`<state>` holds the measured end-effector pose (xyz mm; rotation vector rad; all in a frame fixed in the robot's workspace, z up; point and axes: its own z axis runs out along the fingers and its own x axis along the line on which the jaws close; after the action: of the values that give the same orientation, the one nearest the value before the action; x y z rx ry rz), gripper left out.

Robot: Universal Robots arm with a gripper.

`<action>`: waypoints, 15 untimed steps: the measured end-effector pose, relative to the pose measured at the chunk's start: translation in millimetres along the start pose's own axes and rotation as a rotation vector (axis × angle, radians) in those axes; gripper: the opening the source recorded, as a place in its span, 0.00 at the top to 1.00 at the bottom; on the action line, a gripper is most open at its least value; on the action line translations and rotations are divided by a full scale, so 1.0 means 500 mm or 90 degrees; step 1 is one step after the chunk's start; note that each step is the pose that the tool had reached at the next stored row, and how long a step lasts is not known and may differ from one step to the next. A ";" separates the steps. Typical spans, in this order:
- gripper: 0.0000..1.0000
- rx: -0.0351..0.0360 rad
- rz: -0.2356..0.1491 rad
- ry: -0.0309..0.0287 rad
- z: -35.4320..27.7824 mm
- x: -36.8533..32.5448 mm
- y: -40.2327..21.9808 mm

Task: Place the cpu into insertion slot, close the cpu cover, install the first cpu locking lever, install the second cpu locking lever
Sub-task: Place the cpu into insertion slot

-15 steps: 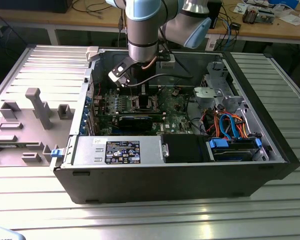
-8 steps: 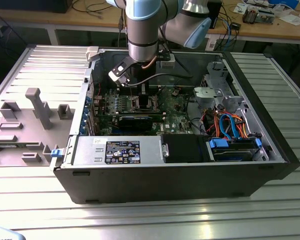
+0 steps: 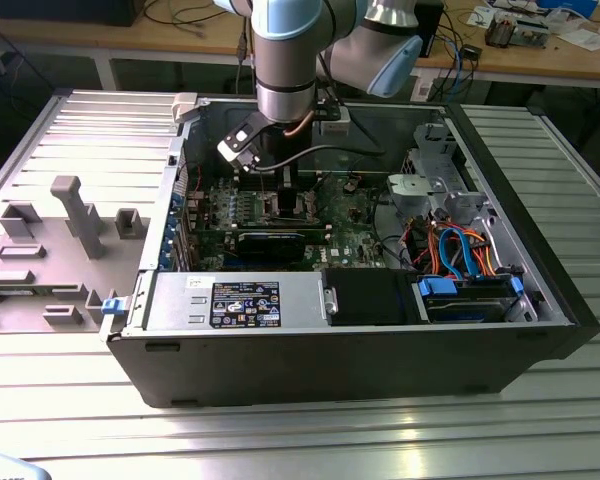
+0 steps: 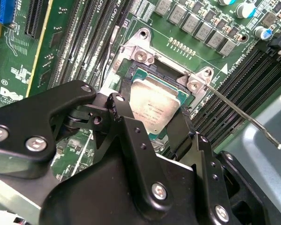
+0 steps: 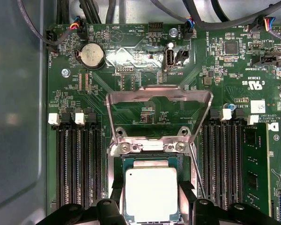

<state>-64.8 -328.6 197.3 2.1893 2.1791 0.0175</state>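
The cpu (image 5: pixel 151 193) is a silver-grey square lying level in the insertion slot (image 5: pixel 150 146) on the green board. In both wrist views my gripper (image 5: pixel 151 208) straddles it. One black finger (image 4: pixel 119 103) sits beside one edge of the cpu (image 4: pixel 154 104) and the other finger beside the opposite edge. The cpu cover (image 5: pixel 159 93), a silver frame with a square window, stands flipped up and open beyond the socket. A thin metal locking lever (image 4: pixel 243 117) sticks out unlatched beside the slot's rim (image 4: pixel 140 51). In the exterior view the gripper (image 3: pixel 280 185) reaches down into the open computer case.
Rows of long black memory slots (image 5: pixel 79 164) flank the socket on both sides. A round coin battery (image 5: pixel 92 55) and cable connectors lie past the cover. The case walls (image 3: pixel 540 250), a black card (image 3: pixel 275 240) and drive cables (image 3: pixel 460 250) surround the board.
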 end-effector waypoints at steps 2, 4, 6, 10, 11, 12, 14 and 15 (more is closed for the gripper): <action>0.45 0.0000 0.000 0.0001 0.001 0.000 0.000; 0.45 0.0000 0.000 0.0002 0.002 0.000 0.000; 0.45 0.0000 0.000 0.0001 0.002 0.000 0.000; 0.45 -0.0001 0.000 0.0001 0.002 0.000 0.000; 0.45 -0.0002 0.000 0.0003 0.003 0.000 0.000; 0.45 -0.0003 0.000 0.0003 0.003 0.000 0.000; 0.38 -0.0004 0.000 0.0006 0.003 0.000 0.000; 0.38 -0.0002 0.000 0.0003 0.003 0.000 0.000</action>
<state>-64.7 -328.7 195.9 2.1894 2.1791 0.0184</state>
